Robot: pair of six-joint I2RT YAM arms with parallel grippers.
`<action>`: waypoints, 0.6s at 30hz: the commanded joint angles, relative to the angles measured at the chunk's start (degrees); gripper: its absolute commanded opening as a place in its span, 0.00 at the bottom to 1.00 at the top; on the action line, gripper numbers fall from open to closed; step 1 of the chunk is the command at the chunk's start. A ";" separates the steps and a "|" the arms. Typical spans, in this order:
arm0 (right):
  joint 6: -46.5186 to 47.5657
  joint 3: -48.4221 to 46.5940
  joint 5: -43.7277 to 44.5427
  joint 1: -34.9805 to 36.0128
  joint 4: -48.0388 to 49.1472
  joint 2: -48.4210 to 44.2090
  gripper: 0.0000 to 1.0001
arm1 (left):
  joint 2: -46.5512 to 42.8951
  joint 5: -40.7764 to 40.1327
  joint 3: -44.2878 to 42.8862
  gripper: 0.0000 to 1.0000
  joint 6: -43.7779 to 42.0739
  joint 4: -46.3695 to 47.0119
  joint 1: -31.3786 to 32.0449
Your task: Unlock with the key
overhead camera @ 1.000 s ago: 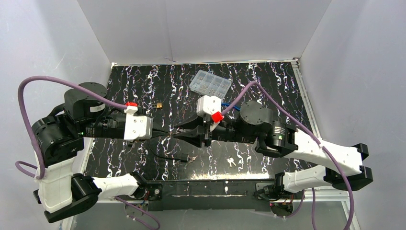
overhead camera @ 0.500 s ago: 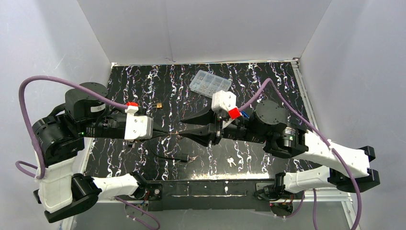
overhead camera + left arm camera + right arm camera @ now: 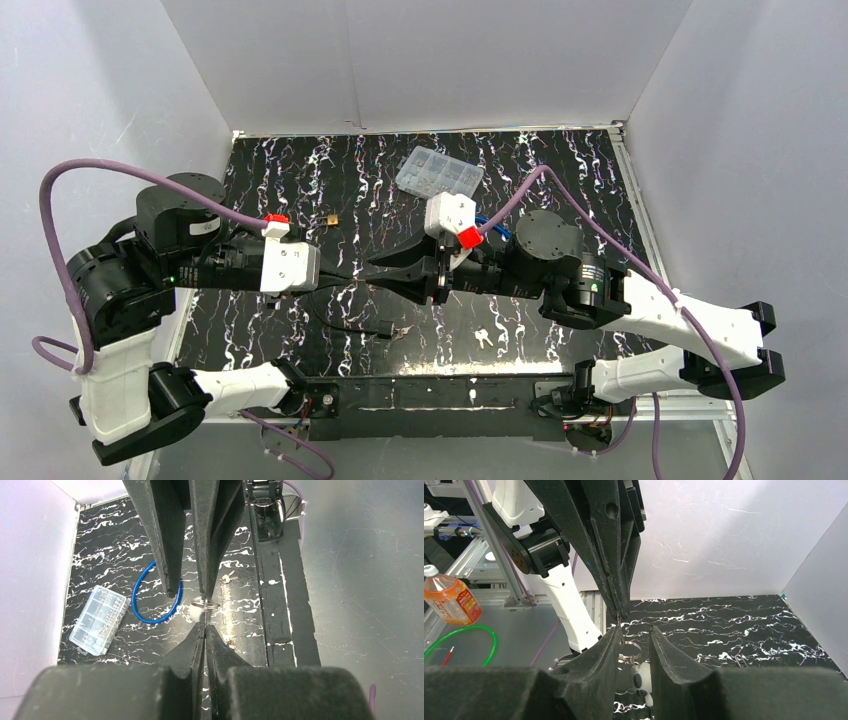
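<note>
- Found left gripper (image 3: 203,626) clenched tight, key ring (image 3: 205,602) apparently pinched at its very tips, mid-frame in the left wrist view, aloft over the table (image 3: 300,160).
- Found right gripper (image 3: 635,632) with jaws parted, grasping nothing, nosed tip to tip against the left's; saw the ring and a small white body (image 3: 642,679) hanging in that gap, low centre of the right wrist view; could not tell lock from fob.
- Judged the pinch slight: risked knocking the ring free with any sideways brush of a right finger, dropping it to the table.
- Feared an off-centre closing too: likely to catch bare ring wire instead of a key, twisting the bunch askew.
- Feared finger striking finger; could not tell tips touching from just apart.
- Noted loose keys (image 3: 483,337) at lower centre of the top view, well apart; reckoned a dropped ring hard to find on that streaked mat.
</note>
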State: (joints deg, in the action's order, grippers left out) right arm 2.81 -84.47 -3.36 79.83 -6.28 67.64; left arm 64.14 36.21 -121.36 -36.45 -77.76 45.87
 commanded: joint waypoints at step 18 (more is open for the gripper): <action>-1.85 1.11 0.49 -0.20 2.89 -2.75 0.41 | -0.92 -0.68 1.65 0.00 -0.16 0.56 -0.10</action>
State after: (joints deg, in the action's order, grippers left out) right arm 1.41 -83.26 -3.99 79.83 -6.17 67.55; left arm 63.81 35.92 -120.99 -36.47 -77.87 45.87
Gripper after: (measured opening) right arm 0.407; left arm 0.010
